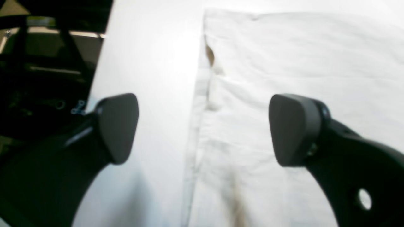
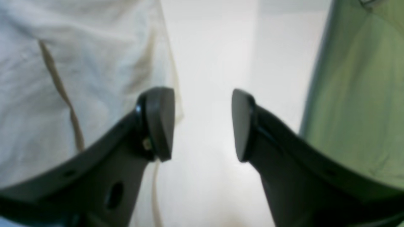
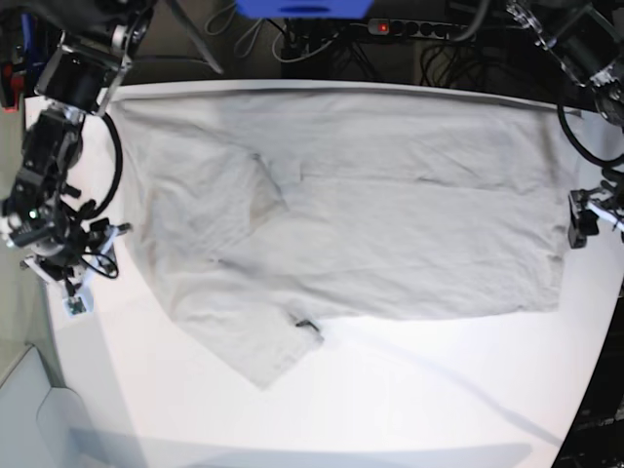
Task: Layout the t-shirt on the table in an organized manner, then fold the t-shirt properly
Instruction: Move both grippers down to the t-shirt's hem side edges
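White tabletop with a pale grey-beige shirt spread out on it, both pincers off the cloth.

The table (image 3: 390, 409) is the biggest thing here, and the t-shirt (image 3: 390, 224) lies mostly flat across its far half, bottom hem toward the base view's right, one sleeve folded in over the chest and the near sleeve sticking out toward the front, with a small dark tag at its edge. It's wrinkly all over. The left gripper (image 1: 202, 129) hangs spread wide over the hem edge, grasping nothing. The right gripper (image 2: 202, 123) is partly spread beside a sleeve edge, empty too. Both wrist views are blurry, and the base view cuts off the left arm.
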You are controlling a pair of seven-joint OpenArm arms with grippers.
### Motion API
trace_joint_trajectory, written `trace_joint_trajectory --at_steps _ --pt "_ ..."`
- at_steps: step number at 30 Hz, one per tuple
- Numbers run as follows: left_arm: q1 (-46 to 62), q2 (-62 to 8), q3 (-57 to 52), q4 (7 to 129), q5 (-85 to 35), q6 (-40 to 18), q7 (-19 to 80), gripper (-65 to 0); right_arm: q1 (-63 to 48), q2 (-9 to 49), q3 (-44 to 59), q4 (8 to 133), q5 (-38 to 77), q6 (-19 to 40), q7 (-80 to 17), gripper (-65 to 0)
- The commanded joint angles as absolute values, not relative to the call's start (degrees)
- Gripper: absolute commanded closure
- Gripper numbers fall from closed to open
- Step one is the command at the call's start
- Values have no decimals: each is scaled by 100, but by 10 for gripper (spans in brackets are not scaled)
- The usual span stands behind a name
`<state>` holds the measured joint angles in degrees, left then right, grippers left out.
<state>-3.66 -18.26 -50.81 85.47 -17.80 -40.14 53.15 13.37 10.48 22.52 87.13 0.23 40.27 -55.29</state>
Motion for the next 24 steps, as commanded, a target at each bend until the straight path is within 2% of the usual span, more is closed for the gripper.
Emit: trace_joint_trajectory --at_steps 1,7,12,20,24 --pt "-505 -1965 -5086 8541 -1851 -4000 5200 -641 1631 1130 2211 8541 -31 4000 -5393 -299" --pt "-884 -2026 -5086 8004 -1851 -4000 5138 -641 2396 1174 1807 7029 -75 4000 -4497 -302" --pt "-1534 -2026 -5086 7415 -1209 -4000 5130 -641 3002 1165 1437 5789 -75 4000 -3688 -302" --pt "-2527 -1930 -4989 6747 -629 -4000 5042 -641 3776 1218 1385 3767 -75 4000 -2193 -302" --pt "-2633 -1956 -4699 6475 -444 -4000 4681 -641 3996 1349 1385 3099 -75 4000 -1552 -302"
